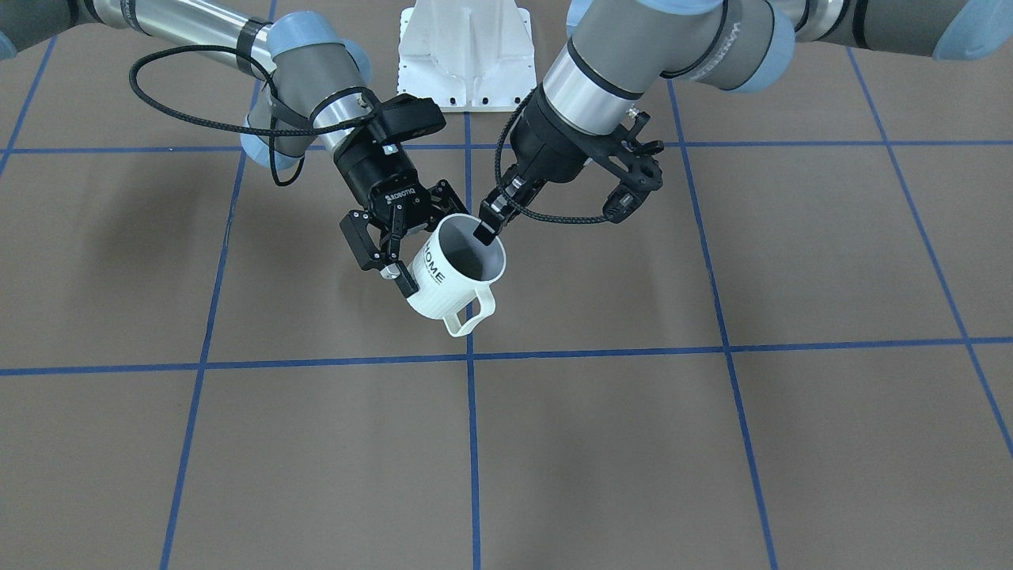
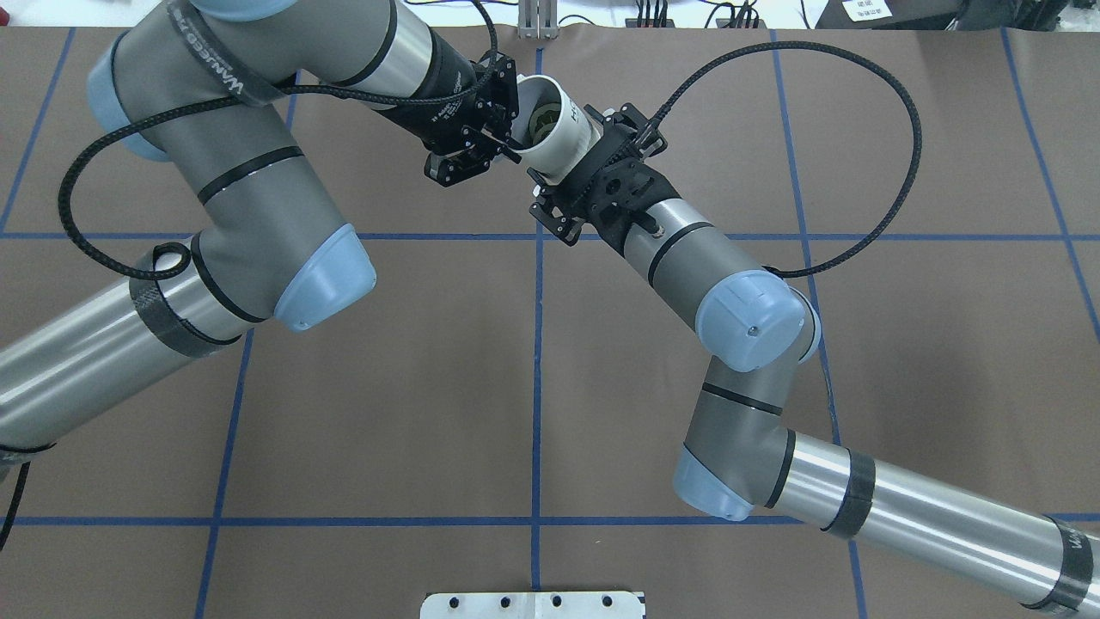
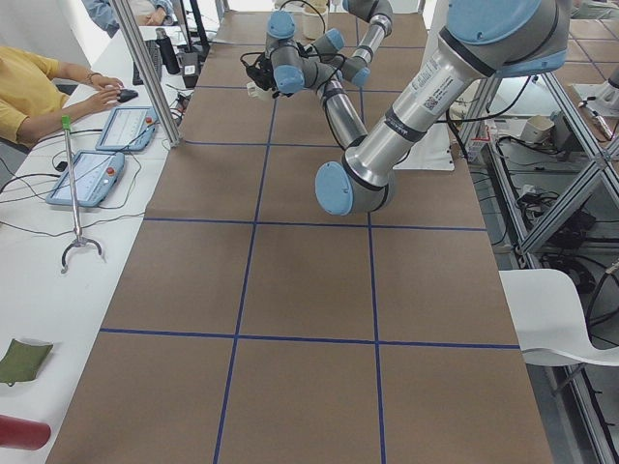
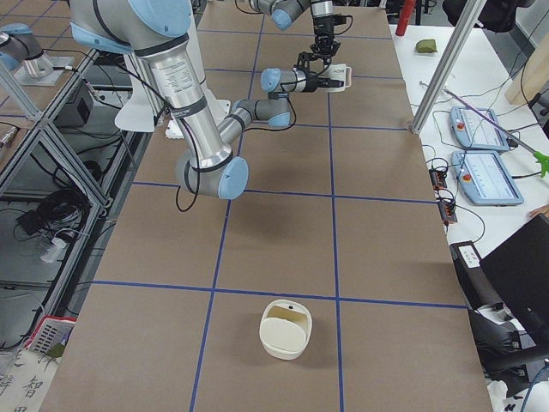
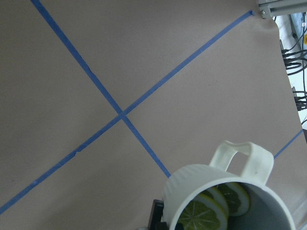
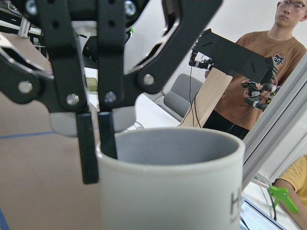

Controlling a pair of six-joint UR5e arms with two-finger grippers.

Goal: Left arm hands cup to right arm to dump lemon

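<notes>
- Exterior front-facing: the cup (image 1: 459, 277) hangs tilted above the table (image 1: 712, 443), its handle nearest the camera
- lemon (image 5: 204, 215) slices lie inside the cup, on the bottom
- left gripper (image 1: 483, 232) pinches the cup's far rim, one finger inside, one outside
- right gripper (image 1: 431, 245) straddles the cup's body, fingers spread wide; whether it clamps, I cannot tell
- white base plate (image 1: 465, 55) stands beyond the cup
</notes>
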